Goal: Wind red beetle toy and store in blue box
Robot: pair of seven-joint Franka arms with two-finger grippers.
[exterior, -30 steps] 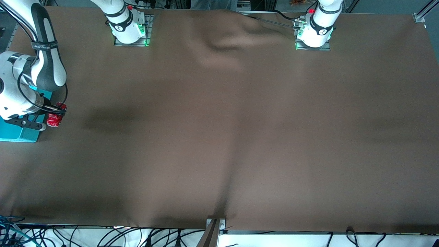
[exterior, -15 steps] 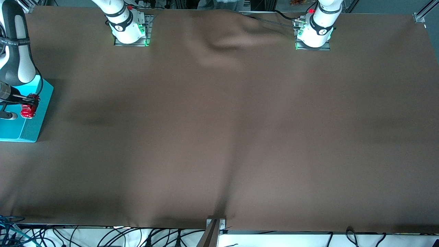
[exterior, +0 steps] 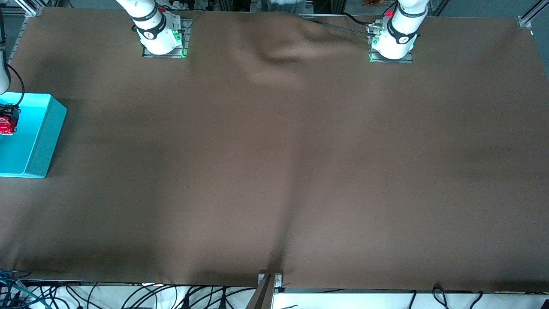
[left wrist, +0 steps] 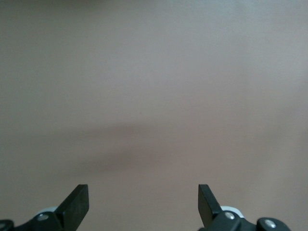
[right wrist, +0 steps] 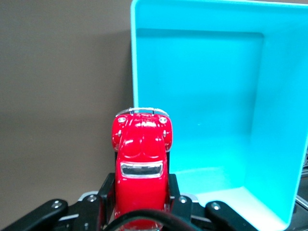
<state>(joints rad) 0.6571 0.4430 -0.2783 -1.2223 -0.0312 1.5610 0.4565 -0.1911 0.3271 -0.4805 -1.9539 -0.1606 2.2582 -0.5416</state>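
Note:
The red beetle toy [exterior: 6, 124] [right wrist: 141, 159] hangs in the air, clamped between the fingers of my right gripper [exterior: 8, 122] [right wrist: 141, 192], which is shut on it. It is over the blue box [exterior: 43, 139] [right wrist: 207, 86], an open turquoise box at the right arm's end of the table. In the right wrist view the toy's nose is above one box wall and the box floor is bare. My left gripper [left wrist: 143, 197] is open over bare brown cloth, with nothing between its fingers. That arm waits; only its base [exterior: 396, 38] shows in the front view.
Brown cloth [exterior: 274, 163] covers the table, with a raised fold [exterior: 279, 56] between the two arm bases. The right arm's base [exterior: 158, 34] stands farther from the front camera than the box. A metal bracket [exterior: 270, 281] and cables lie at the table's near edge.
My right gripper has carried the red beetle toy from beside the box's wall to over the box, and the arm has slid almost out of the front view. The left arm has not moved.

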